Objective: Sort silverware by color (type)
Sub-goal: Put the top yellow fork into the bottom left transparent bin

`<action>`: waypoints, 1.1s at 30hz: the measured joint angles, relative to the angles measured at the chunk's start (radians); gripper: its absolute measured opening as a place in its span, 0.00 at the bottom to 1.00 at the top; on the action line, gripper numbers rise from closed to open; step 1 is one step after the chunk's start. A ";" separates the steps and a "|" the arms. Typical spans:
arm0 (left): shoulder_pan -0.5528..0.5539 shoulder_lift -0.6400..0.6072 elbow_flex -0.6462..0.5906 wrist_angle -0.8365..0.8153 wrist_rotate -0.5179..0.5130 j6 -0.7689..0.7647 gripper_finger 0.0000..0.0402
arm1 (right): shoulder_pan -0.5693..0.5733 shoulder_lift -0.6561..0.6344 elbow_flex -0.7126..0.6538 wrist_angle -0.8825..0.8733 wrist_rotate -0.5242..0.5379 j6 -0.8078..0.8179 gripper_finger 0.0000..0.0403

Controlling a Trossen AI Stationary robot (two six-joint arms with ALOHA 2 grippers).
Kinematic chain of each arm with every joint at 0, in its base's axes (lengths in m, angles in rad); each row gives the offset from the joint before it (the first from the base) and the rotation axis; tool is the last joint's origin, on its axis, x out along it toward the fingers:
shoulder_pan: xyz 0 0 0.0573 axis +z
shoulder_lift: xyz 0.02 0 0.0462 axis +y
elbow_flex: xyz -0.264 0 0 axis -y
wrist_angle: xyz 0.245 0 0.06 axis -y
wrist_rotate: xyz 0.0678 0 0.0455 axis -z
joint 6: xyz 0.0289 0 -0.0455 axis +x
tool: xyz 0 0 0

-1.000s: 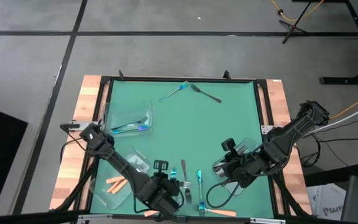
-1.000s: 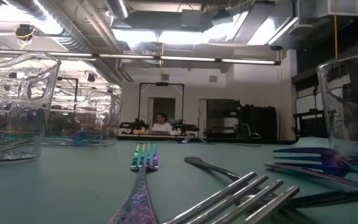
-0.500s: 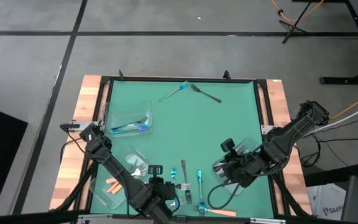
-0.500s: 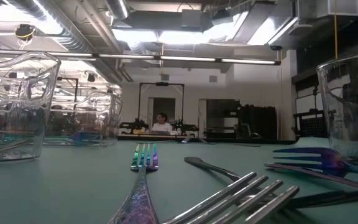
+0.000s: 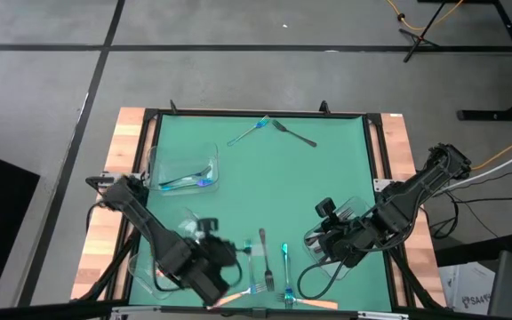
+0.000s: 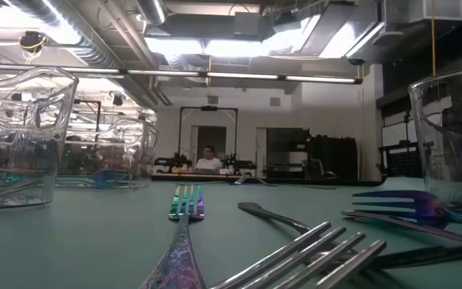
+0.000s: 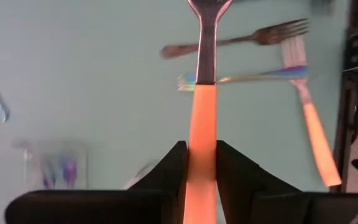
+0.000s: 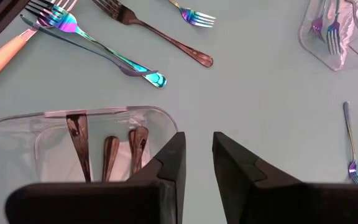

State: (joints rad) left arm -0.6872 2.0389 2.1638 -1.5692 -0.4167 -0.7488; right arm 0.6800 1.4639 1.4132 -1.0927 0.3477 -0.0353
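- The counter (image 5: pixel 265 169) carries clear trays, apparently one per colour.
- The right claw (image 8: pixel 196 155) hangs slightly parted and empty over its tray of dark forks (image 8: pixel 107 152).
- The left claw (image 7: pixel 201 168) pinches an orange-handled fork (image 7: pixel 202 112) near the counter's front edge, likely bound for the orange tray.

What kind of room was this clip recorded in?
Likely a robotics lab or workshop, not a home: bare ceiling ducts and strip lights overhead, a concrete floor around the green-matted table, and a person at a far bench.

Left gripper (image 7: pixel 201 168) clamps an orange-handled fork (image 7: pixel 202 130).
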 joint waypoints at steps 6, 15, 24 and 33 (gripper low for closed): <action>-0.019 -0.215 -0.333 -0.003 0.032 -0.255 0.15 | 0.000 0.000 0.000 0.000 0.000 -0.008 0.17; -0.110 -0.368 -0.688 0.047 0.222 -0.634 0.15 | 0.000 0.000 0.000 0.000 0.001 -0.050 0.17; -0.193 -0.366 -0.830 0.323 0.277 -0.738 0.15 | 0.000 0.000 0.000 0.002 0.002 -0.050 0.17; -0.213 -0.366 -0.878 0.348 0.278 -0.795 0.15 | 0.000 0.000 0.000 0.003 0.003 -0.050 0.17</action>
State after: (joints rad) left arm -0.9007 1.6730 1.2857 -1.2214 -0.1390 -1.5440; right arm 0.6803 1.4639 1.4132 -1.0893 0.3511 -0.0853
